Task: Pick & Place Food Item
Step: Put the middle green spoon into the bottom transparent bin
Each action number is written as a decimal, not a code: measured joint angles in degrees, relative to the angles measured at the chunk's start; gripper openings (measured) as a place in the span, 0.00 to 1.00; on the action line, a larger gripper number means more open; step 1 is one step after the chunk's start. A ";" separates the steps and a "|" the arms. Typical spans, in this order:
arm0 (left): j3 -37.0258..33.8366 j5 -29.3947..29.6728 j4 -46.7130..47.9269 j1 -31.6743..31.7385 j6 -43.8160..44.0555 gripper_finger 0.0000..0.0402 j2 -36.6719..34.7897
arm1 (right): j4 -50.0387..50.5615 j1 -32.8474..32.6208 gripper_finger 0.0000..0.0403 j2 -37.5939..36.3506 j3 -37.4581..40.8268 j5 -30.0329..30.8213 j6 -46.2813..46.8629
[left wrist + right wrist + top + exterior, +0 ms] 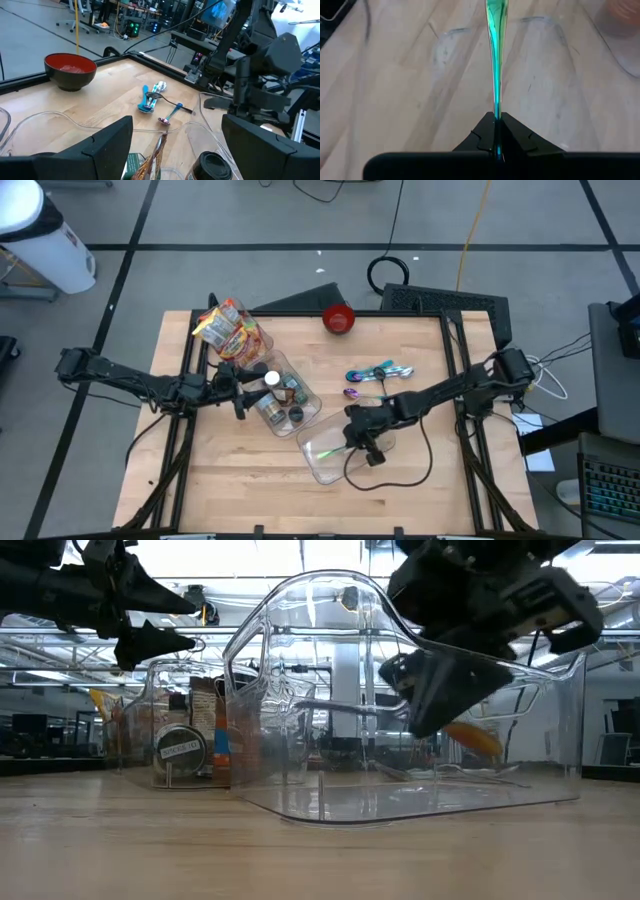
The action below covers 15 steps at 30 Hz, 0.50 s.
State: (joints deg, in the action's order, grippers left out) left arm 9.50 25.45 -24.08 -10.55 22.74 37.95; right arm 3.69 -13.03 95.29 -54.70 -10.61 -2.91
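Observation:
My right gripper (356, 438) is shut on a thin green utensil (495, 50) over a clear plastic bin (318, 468) lying near the table's front middle. The utensil's far end reaches into the bin (535, 60). In the low view the right gripper (440, 690) hangs inside the bin's outline. My left gripper (240, 388) is open and empty, hovering at the left side of a second clear bin (290, 402) that holds jars and packets. Its fingers (110, 145) stand wide apart just left of a white jar lid. My right gripper pinches the green utensil's thin handle (495, 111) between its two fingertips, at the handle's near end. The fingers lie along the handle, which runs straight out ahead of them. The utensil is lifted, its far end over the bin's floor.
A third clear bin with snack bags (232, 330) lies at the far left. A red bowl (338, 318) stands at the far edge. Several coloured spoons (378, 375) lie right of centre on the wood. A cable (400, 475) loops near the front.

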 joint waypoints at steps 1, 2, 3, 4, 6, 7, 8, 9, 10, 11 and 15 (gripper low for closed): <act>0.00 0.00 0.00 0.00 0.00 0.78 0.02 | -0.14 0.16 0.01 0.75 -0.44 -0.02 -0.27; 0.00 0.02 0.00 0.00 0.00 0.78 0.02 | -0.24 0.22 0.01 1.40 -0.86 0.00 -0.81; 0.00 0.00 0.00 0.02 0.00 0.78 0.00 | -0.18 0.23 0.01 1.97 -1.23 0.00 -1.37; -0.01 0.00 0.00 0.01 0.00 0.78 0.01 | -0.07 0.24 0.01 2.58 -1.70 0.00 -2.06; 0.00 0.00 0.00 0.00 0.00 0.78 0.01 | -0.43 0.25 0.01 4.29 -2.82 0.02 -3.14; 0.00 0.01 0.00 0.00 0.00 0.78 0.00 | -0.32 0.23 0.01 4.97 -3.20 -0.22 -3.41; 0.00 0.00 -0.02 0.00 0.00 0.78 0.00 | -0.09 0.23 0.01 5.51 -3.66 -0.51 -3.69; 0.00 0.00 0.00 0.00 0.00 0.78 0.02 | -0.18 0.22 0.01 5.99 -4.27 -0.41 -4.16; 0.00 0.00 0.00 0.00 0.02 0.78 0.02 | -0.53 0.21 0.01 6.56 -4.84 -0.43 -4.68; 0.00 0.01 0.00 0.00 0.00 0.78 0.00 | -0.62 0.20 0.01 7.06 -5.27 -0.55 -5.06; 0.00 0.00 0.00 0.00 0.00 0.78 0.00 | -0.18 0.10 0.01 7.73 -6.64 -0.61 -6.29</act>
State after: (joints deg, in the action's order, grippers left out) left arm 9.50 25.45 -24.08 -10.55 22.74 37.95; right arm 3.51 -12.92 103.02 -61.34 -11.23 -9.19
